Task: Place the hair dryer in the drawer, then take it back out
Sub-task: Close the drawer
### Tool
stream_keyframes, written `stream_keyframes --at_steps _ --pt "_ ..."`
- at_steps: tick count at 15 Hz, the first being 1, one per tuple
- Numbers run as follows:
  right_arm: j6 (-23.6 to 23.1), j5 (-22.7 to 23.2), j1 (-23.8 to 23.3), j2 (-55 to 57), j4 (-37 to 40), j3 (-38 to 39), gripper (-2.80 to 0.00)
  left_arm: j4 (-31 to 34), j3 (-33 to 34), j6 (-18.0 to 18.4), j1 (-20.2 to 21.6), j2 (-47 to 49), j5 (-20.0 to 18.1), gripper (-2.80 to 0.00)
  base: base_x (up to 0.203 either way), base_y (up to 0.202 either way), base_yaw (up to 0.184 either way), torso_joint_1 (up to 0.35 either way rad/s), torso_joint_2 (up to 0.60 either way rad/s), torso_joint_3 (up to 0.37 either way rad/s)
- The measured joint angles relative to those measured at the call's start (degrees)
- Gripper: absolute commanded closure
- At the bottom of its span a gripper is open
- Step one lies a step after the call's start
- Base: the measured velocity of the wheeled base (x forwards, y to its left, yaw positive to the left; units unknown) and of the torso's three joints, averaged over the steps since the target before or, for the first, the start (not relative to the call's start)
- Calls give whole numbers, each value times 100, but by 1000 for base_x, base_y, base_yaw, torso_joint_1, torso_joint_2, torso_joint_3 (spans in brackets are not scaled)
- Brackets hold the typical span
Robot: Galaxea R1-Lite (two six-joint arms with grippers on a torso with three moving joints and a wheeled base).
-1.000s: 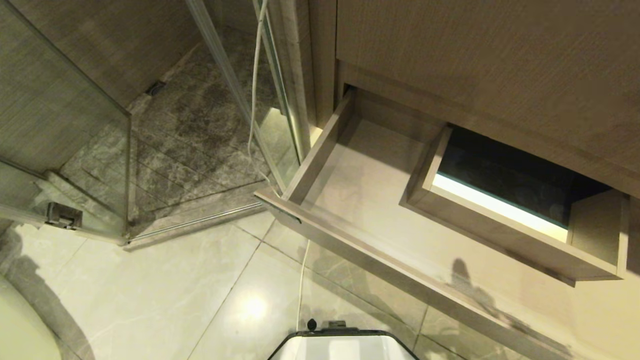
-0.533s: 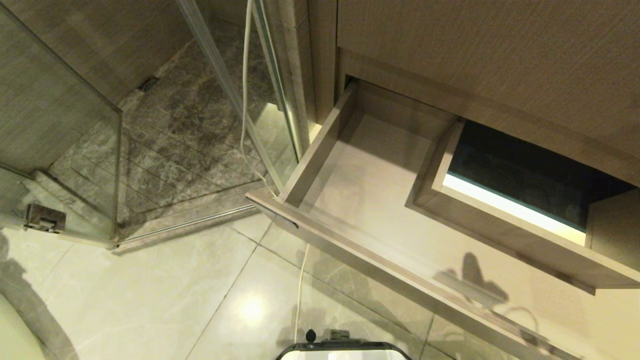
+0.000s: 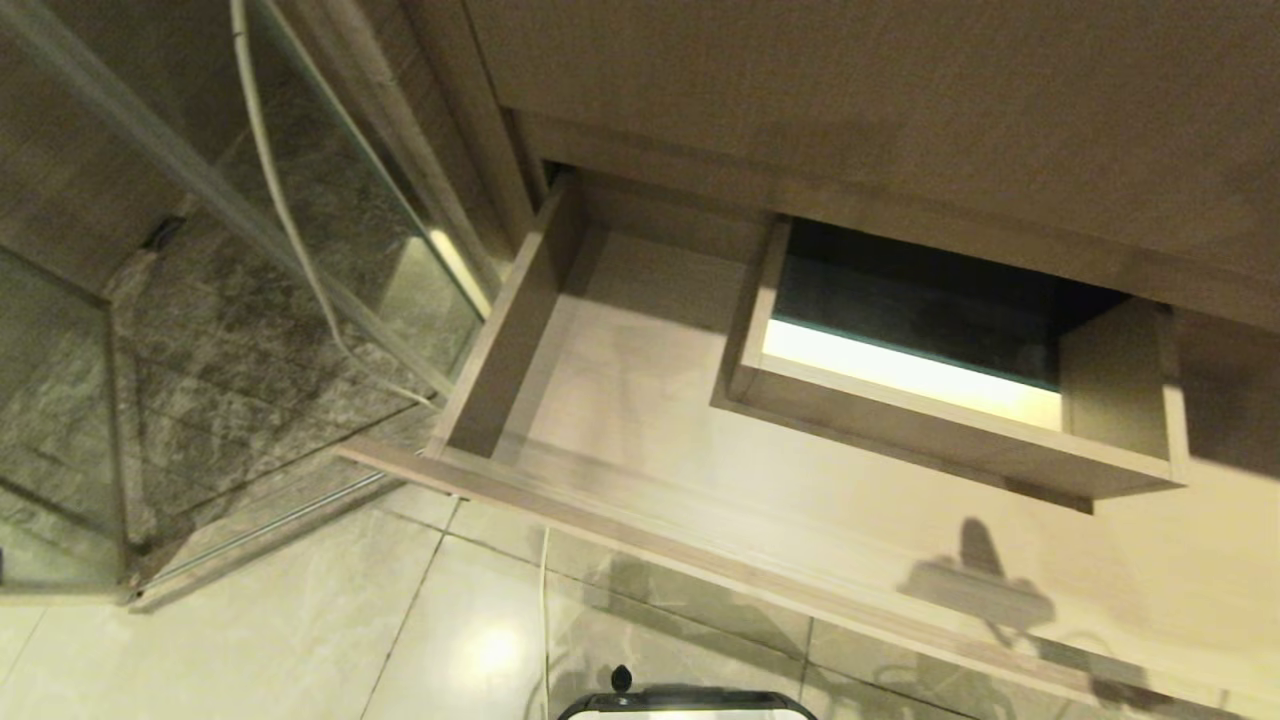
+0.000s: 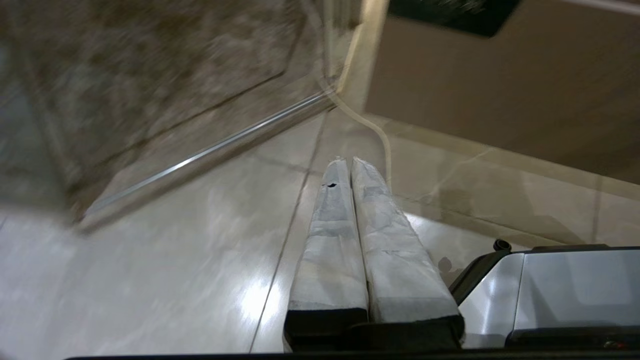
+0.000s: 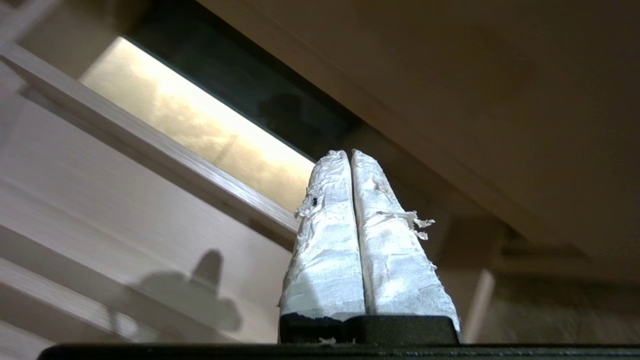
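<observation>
Head view: the drawer (image 3: pixel 620 400) is seen pulled open across the middle of the frame, wide, shallow, light wood-grain, with a boxed rectangular cutout (image 3: pixel 950 400) at centre right; the hair dryer is not seen in any view. The left gripper (image 4: pixel 348 162) is pressed closed above floor tiles (image 4: pixel 175 260). The right gripper (image 5: pixel 348 154) is likewise closed and empty, before the cutout.
</observation>
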Motion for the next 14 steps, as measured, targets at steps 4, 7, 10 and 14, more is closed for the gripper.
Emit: stream_keyframes --at_steps 4,7,10,14 --pt "-1 2 6 -11 9 26 0 5 0 0 5 0 0 0 1 8 -173 4 4 37" --pt "-21 -8 12 -27 20 93 0 -1 0 0 7 0 0 0 0 7 -151 1 5 5" --pt "-13 -158 12 -21 124 157 0 2 0 0 -4 0 1 0 0 1 -27 1 0 1" --pt "-18 -865 -5 168 1457 229 0 5 0 0 0 0 3 0 0 0 0 0 0 0"
